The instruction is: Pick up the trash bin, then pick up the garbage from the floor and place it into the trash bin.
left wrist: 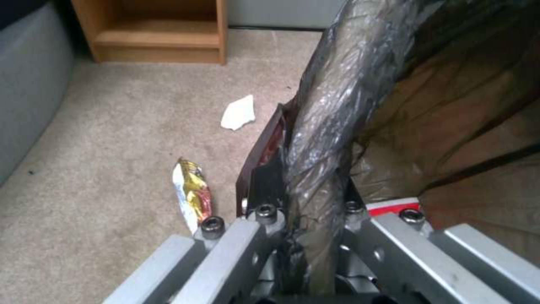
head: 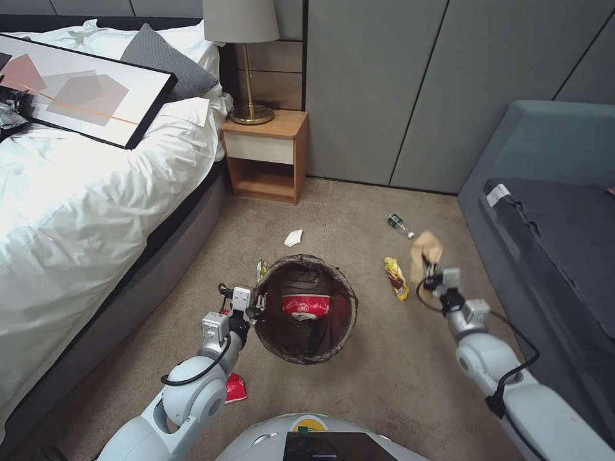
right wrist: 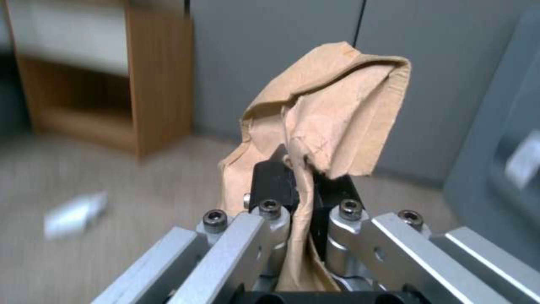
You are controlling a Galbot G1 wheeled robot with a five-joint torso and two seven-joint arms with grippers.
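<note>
Left gripper (head: pixel 256 306) pinches the near-left rim of the round dark plastic trash bin (head: pixel 314 349) with its dark liner — right gripper (head: pixel 430 276), well right of it, clamps the crumpled brown paper bag (head: pixel 425 248), judged light, soft and easily torn — best held at a thick fold.

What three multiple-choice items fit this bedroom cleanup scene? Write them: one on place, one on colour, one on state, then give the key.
1. Where is the red-and-white paper cup?
A. On the bed
B. Inside the trash bin
C. On the nightstand

2. What colour is the bin's bag liner?
A. Dark brown-black
B. Blue
C. White

3. What does the right gripper hold?
A. Nothing, it is open
B. The green-labelled bottle
C. The crumpled brown paper bag

Key: B, the cup lies within the lined bin, whose rim the left gripper clamps; A, dark film wraps the rim; C, the fingers pinch brown paper above the carpet.
</note>
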